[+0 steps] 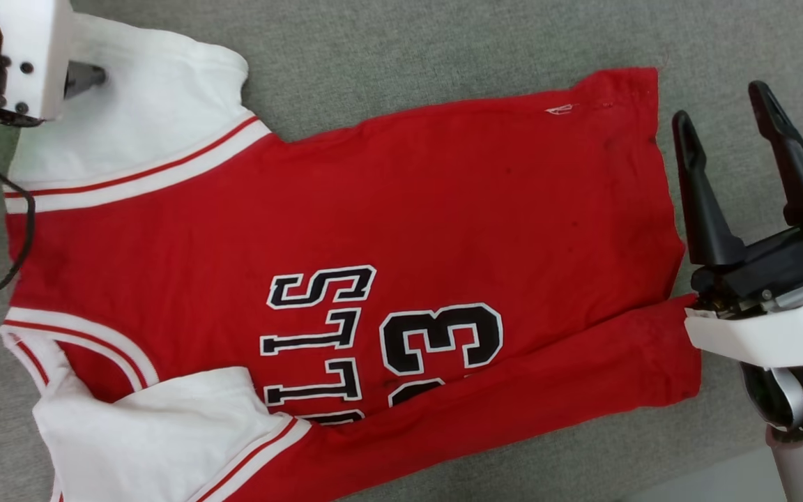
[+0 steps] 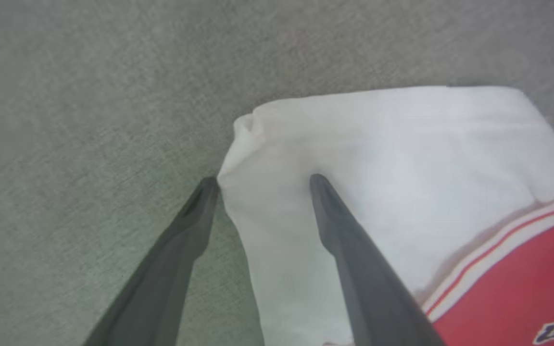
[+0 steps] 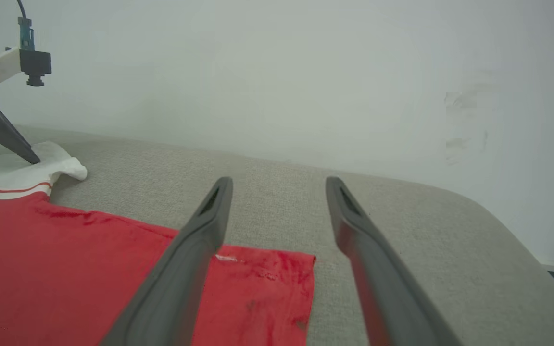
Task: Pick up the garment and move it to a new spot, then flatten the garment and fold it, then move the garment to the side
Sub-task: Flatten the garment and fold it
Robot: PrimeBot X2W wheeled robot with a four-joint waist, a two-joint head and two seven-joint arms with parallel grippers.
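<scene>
Both gape wide: left gripper [image 2: 262,180] straddling the garment's [image 1: 373,209] sleeve edge, right gripper [image 1: 720,104] beside its hem.

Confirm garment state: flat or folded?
Partly folded. The garment lies spread front-up, but one long side flap is turned over the front, covering part of the number.

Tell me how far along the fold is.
Done: the garment lies spread on the grey cushion, with its near long edge and near sleeve folded in. In hand: the left tool, open, straddles the edge of the far sleeve; the right tool sits open beside the hem. Left: the remaining folds and the move aside.
</scene>
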